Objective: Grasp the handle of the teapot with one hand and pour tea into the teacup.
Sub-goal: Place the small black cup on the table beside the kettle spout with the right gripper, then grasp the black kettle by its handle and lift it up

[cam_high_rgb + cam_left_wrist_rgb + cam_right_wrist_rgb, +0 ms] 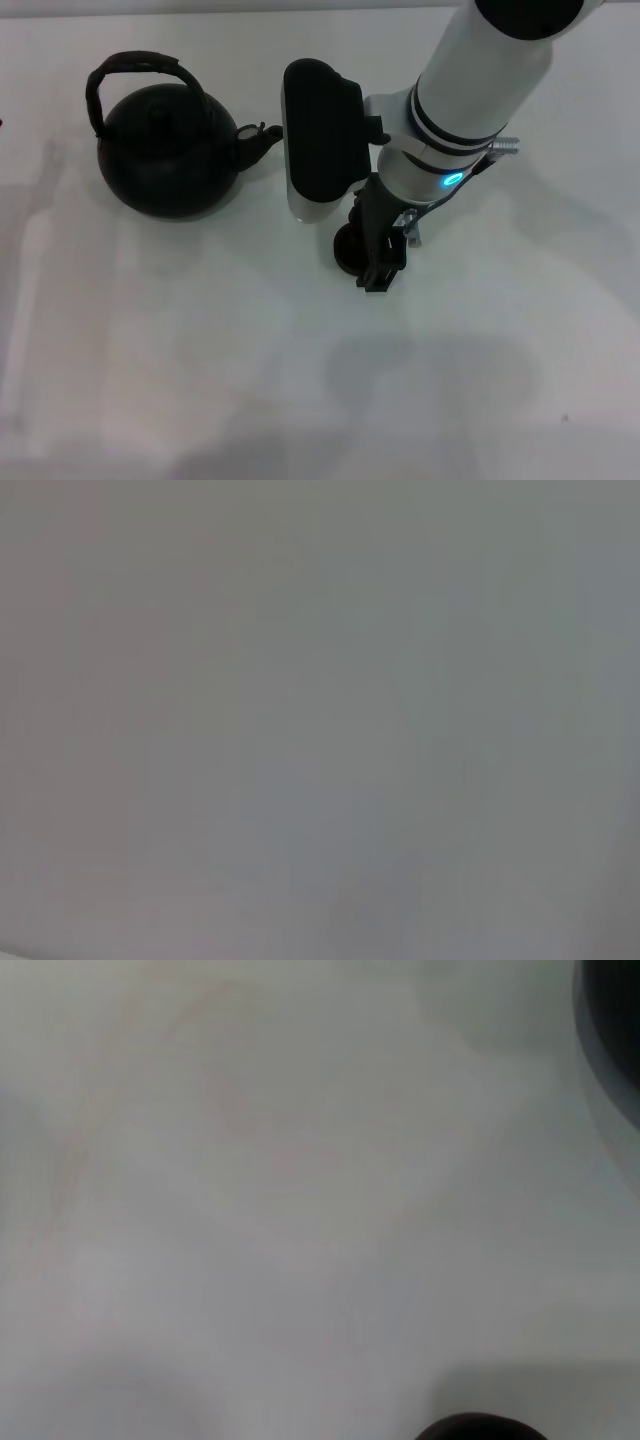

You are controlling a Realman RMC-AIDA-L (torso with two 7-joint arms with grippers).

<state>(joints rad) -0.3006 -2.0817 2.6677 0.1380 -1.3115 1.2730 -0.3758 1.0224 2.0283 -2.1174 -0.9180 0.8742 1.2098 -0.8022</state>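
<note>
Nearest you on the white surface [200,380] is bare ground; beyond it, near the middle of the head view, your right pincer [380,262] hangs low over the small dark teacup [348,252], its black fingers covering the cup's right side. You cannot tell from here whether the pincer is spread or closed, nor whether it touches the cup. The right arm's white forearm rises up and away from there. In the right wrist view only pale surface shows, with slivers of two dark rounded things [480,1428] at the edges. Farther back and to the left sits the black teapot [168,155], upright, its short spout [258,138] pointing right toward the arm, its arched handle [135,70] standing over the lid, untouched. Your left pincer shows nowhere.
</note>
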